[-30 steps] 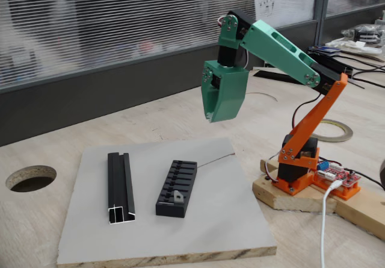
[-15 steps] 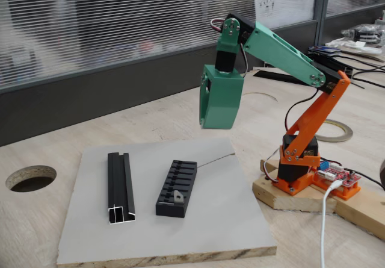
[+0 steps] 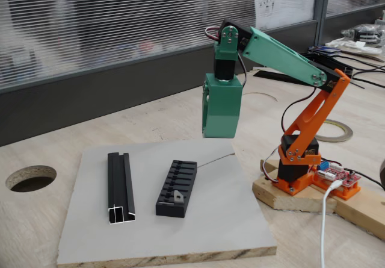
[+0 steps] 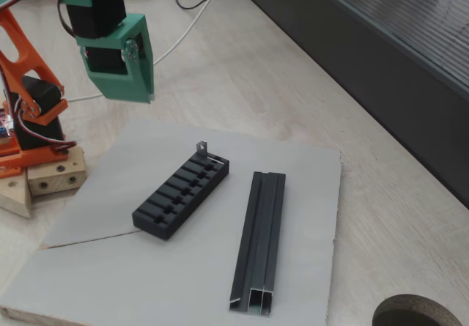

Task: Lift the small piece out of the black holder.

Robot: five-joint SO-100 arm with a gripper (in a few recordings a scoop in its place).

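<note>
both fixed views are used for these notes. the black holder (image 3: pixel 176 188) (image 4: pixel 181 196) is seen lying flat on a grey board (image 3: pixel 222 220) (image 4: pixel 146 282), which rests on a light wooden table (image 3: pixel 150 120) (image 4: pixel 242 69). the small piece (image 3: pixel 178 192) (image 4: pixel 202 149) is seated upright in a slot at one end of the holder, its bent end with the hole raised above the block. a black channel rail (image 3: pixel 120 186) (image 4: pixel 259 242) is laid beside the holder, apart from it, with silvery cut ends.

the gripper (image 3: pixel 219 132) (image 4: pixel 126 91) is held well above the board, pointing down, clear of the holder and the piece. nothing is seen held in it. whether the jaws are apart or together cannot be told, as the green shell hides the gap. the orange arm base (image 3: pixel 298 165) (image 4: pixel 29 121) is fixed to a wooden block (image 3: pixel 283 196) (image 4: pixel 44 179) at the board's edge.
</note>
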